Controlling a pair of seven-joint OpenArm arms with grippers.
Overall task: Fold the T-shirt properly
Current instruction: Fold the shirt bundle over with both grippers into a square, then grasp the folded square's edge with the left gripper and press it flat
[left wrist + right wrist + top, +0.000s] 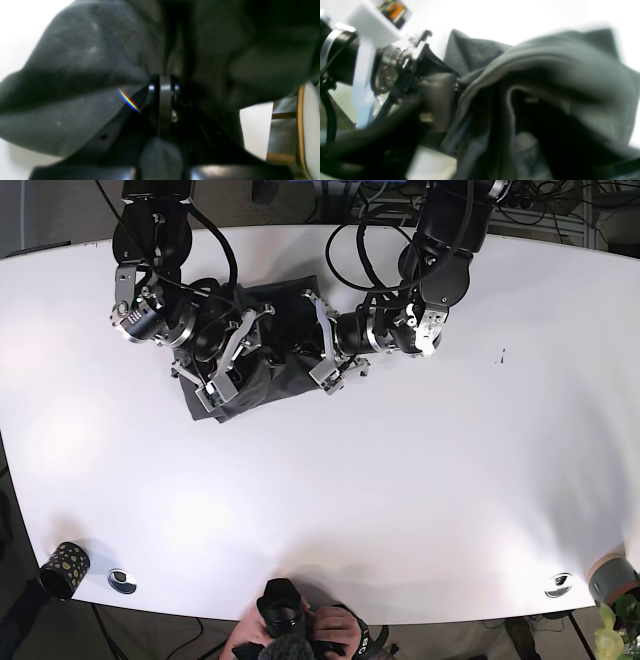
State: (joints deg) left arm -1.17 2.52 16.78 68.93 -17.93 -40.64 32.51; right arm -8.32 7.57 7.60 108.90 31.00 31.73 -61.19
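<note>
The dark grey T-shirt [270, 370] lies bunched up at the back left of the white table [400, 480]. My left gripper [303, 343] is at the shirt's right side. In the left wrist view its fingers [165, 100] are pressed together, with the shirt [75, 75] draped around them. My right gripper [250, 360] is at the shirt's left side. In the blurred right wrist view the shirt [545, 82] hangs in folds over it and hides the fingertips. The left arm's wrist [395, 67] shows close by there. The two grippers are close together.
A dark patterned cup [62, 568] and a metal disc [122, 580] sit at the table's front left. Another disc [558, 584] and a grey cup [610, 575] are at the front right. A person with a camera [300, 630] stands at the front edge. A chair [306, 130] stands beyond the table.
</note>
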